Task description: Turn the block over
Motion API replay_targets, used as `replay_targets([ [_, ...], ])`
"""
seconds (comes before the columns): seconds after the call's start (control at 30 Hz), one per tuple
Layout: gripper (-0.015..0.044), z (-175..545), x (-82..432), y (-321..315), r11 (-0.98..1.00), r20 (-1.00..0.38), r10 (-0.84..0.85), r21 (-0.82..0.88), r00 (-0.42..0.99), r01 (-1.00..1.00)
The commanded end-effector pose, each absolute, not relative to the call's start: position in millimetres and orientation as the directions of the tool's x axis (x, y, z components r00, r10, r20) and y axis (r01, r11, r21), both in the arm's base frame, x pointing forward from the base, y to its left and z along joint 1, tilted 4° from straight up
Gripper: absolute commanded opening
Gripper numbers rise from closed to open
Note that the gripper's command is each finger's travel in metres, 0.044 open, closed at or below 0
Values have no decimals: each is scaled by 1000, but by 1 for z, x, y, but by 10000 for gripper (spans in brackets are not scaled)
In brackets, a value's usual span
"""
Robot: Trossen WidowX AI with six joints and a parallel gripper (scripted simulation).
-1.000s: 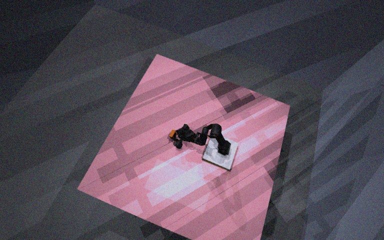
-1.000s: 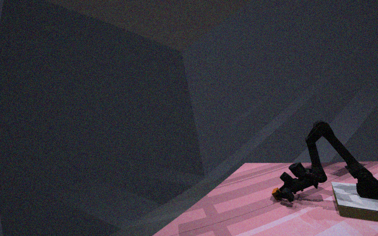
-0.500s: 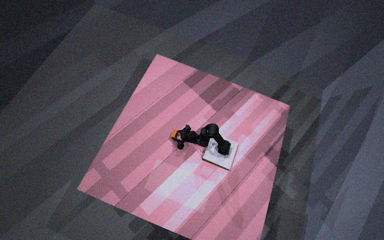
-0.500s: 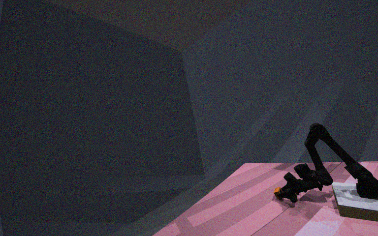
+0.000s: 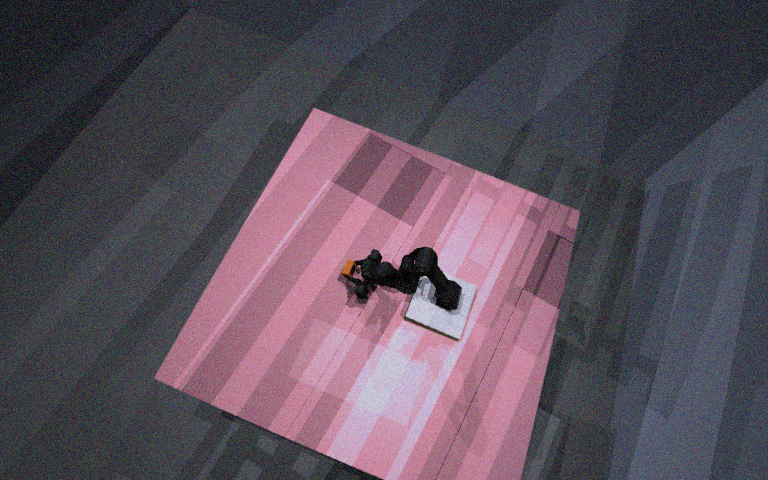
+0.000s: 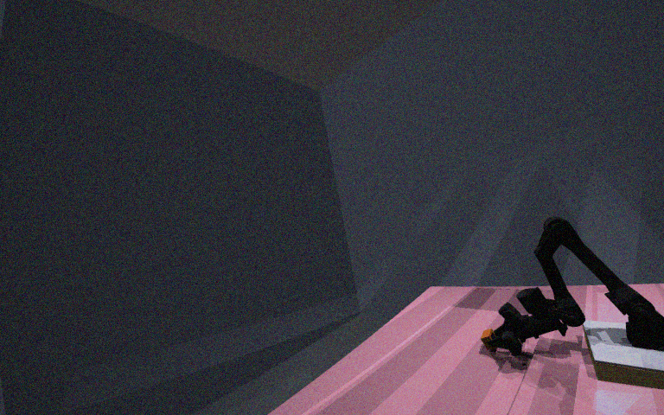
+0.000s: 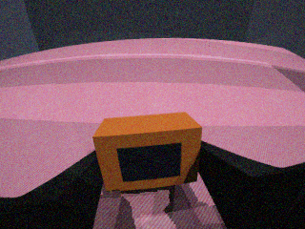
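The orange block (image 5: 348, 267) (image 6: 486, 335) (image 7: 145, 125) is between the two black fingers of my gripper (image 5: 352, 271) (image 6: 489, 338) (image 7: 149, 150), which is shut on it. The gripper lies nearly level, tilted a little down, low over the pink table (image 5: 254, 243) (image 6: 416, 361) (image 7: 152, 102). In the wrist view the block's marked side, with a dark rectangle, faces back toward the wrist camera, not down. A plain orange face is on top. The block's underside is hidden, and whether it touches the table I cannot tell.
The black arm (image 5: 421, 263) (image 6: 553, 245) stands on a white base plate (image 5: 433, 320) (image 6: 631, 356) behind the gripper. The table's far edge (image 7: 167, 39) shows beyond the block in the wrist view. Dark walls stand around the table.
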State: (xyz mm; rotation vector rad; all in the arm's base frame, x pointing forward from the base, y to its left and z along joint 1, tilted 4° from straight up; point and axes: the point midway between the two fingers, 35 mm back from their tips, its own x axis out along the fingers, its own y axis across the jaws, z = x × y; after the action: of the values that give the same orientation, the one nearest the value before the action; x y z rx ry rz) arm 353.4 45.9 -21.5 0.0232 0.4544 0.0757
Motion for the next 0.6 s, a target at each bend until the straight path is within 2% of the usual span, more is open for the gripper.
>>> replay_targets([
  [0.0, 210, -21, 354, 45, 997, -433, 74, 42, 898, -62],
  [0.3, 440, -21, 354, 45, 997, -433, 74, 42, 898, -62],
  [0.57, 440, -21, 354, 45, 997, -433, 74, 42, 898, -62],
])
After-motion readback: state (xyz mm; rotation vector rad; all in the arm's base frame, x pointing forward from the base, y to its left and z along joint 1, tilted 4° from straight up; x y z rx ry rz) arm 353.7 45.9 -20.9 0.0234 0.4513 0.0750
